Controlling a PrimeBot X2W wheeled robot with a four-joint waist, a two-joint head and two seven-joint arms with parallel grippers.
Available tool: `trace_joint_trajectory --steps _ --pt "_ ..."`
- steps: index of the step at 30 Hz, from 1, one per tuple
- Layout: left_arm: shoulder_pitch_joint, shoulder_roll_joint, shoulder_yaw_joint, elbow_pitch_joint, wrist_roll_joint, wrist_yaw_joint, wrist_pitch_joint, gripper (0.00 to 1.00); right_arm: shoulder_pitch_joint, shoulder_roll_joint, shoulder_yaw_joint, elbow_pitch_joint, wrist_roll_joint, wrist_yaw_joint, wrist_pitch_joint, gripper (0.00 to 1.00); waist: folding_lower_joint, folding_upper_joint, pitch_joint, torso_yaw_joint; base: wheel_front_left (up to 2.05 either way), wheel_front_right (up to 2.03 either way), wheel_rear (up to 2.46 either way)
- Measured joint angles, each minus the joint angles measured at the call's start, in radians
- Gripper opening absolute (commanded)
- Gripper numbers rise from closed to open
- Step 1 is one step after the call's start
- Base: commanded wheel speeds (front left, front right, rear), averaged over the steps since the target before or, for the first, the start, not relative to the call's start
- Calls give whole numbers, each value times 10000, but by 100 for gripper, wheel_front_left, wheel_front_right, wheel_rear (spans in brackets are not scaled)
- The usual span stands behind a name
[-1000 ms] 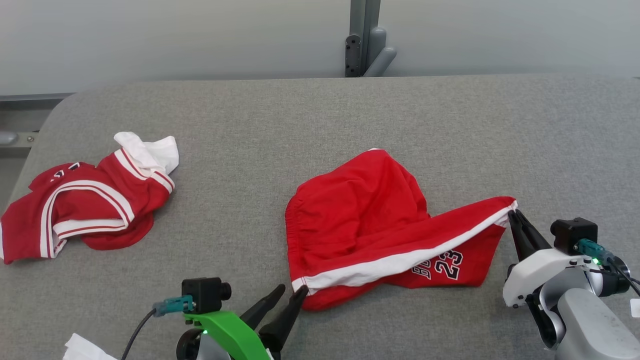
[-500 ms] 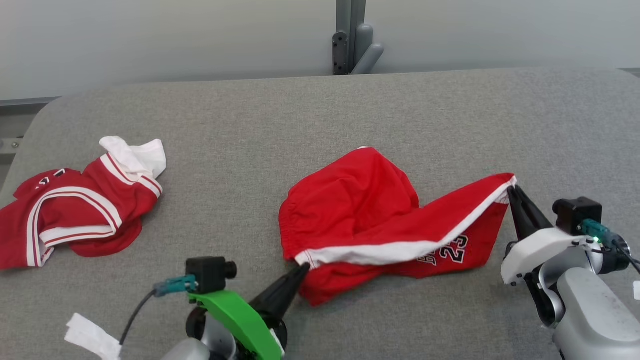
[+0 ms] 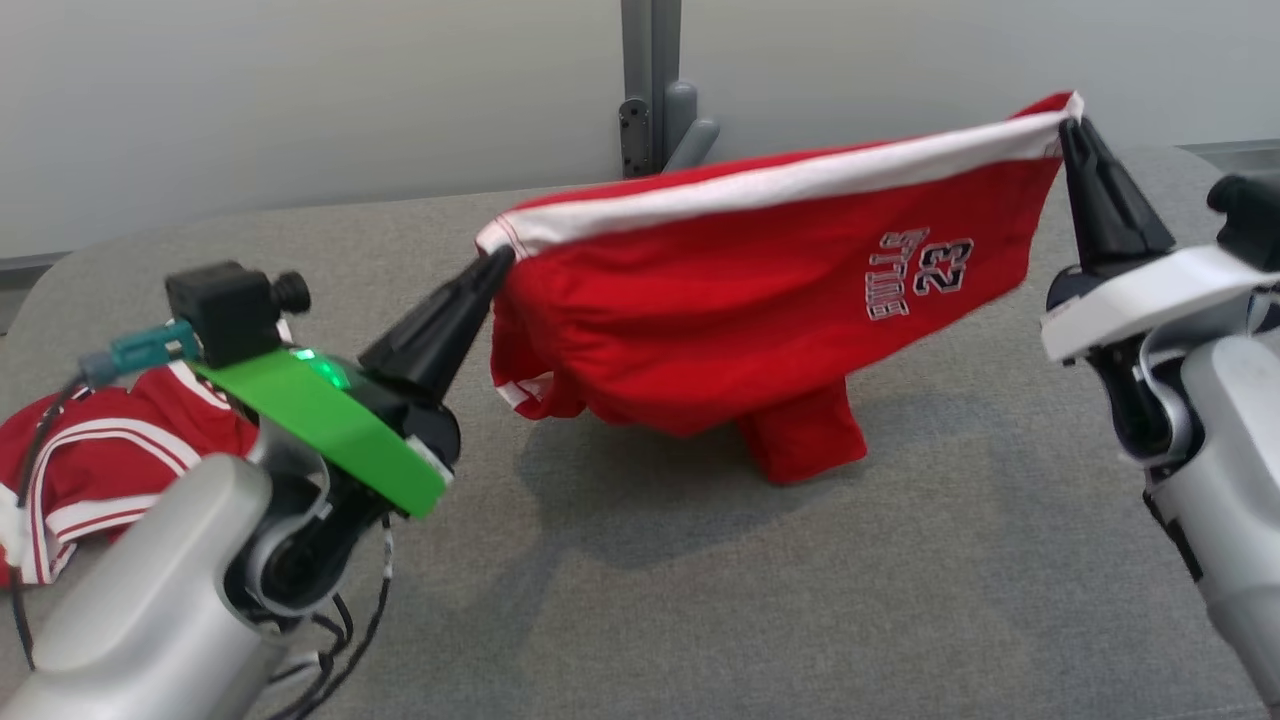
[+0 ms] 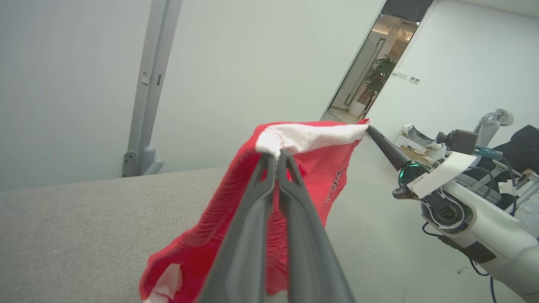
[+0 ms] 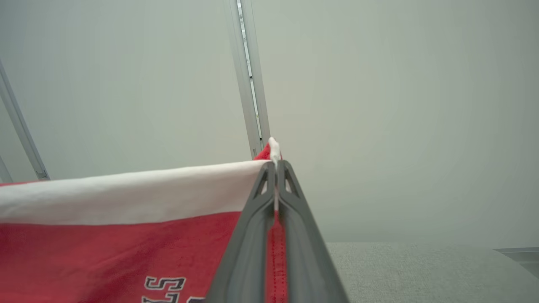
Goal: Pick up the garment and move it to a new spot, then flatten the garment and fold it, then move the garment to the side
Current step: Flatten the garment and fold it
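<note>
- left pincer clamped on white-striped corner of shorts
- right pincer clamped on the opposite corner
- shorts hang stretched between both pincers, lowest fold touching surface, 23 print nearer right pincer

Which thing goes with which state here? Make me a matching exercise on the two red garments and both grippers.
1. red shorts with a white stripe and number 23
2. crumpled red and white garment
3. left gripper
4. right gripper

A. lying on the grey table
B. shut on the stripe's end near the 23
C. hanging between both grippers
D. shut on the stripe's end far from the 23

Pairs: 1-C, 2-A, 3-D, 4-B
</note>
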Motion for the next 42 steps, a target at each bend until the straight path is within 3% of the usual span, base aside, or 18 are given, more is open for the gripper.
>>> trace_joint_trajectory --steps 7,12,20,28,30,32,34,38,42 --pt "-1985 370 441 -75 -865 0 922 0 -1644 -980 679 -941 1304 0 855 0 0 0 -144 -413 0 0 0" --pt "-3293 372 654 -67 -1363 0 1507 0 -2618 -1586 686 -1496 1603 0 1158 0 0 0 -93 -634 0 0 0" --pt "-4329 259 453 1239 -2071 56 2886 0 -3537 -1684 1007 -1160 1611 -2 1881 0 0 0 171 -926 0 0 0" --pt "-5828 -232 278 3037 -2077 44 3467 0 -5210 -662 1302 637 1074 -2 2211 0 0 0 1118 -1113 0 0 0" --pt "-7066 -113 236 3595 -1528 17 3544 0 -6471 52 1091 1517 456 -2 2186 0 0 0 1740 -1170 0 0 0" --pt "-7550 -36 196 3695 -1187 17 3452 0 -6946 295 980 1829 151 -2 2096 0 0 0 1988 -1189 0 0 0" --pt "-8526 151 79 3743 -545 15 3062 0 -7869 802 564 2391 -435 -2 1582 0 0 0 2519 -1227 0 0 0" --pt "-10142 637 -378 3856 901 10 1325 0 -9462 1626 -589 3390 -2059 -2 140 0 1 0 3705 -1338 0 0 0" --pt "-11229 1080 -1241 3925 1871 8 -522 0 -10176 2399 -1983 2941 -3482 -2 -86 0 2 0 4877 -1480 0 0 0"
